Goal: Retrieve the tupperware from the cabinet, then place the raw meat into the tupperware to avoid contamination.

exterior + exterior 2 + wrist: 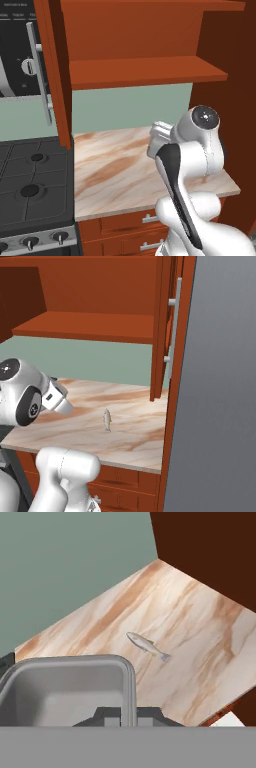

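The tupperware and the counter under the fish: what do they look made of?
The tupperware: likely matte plastic, pale grey, with thick rounded rim and corners. The counter: looks like polished stone, cream with rust-brown veining. The raw meat lies on it, silvery, fish-shaped.

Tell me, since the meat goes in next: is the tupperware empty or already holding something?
Empty. In the hand view the tupperware shows a bare grey inside, and the raw meat lies apart on the counter.
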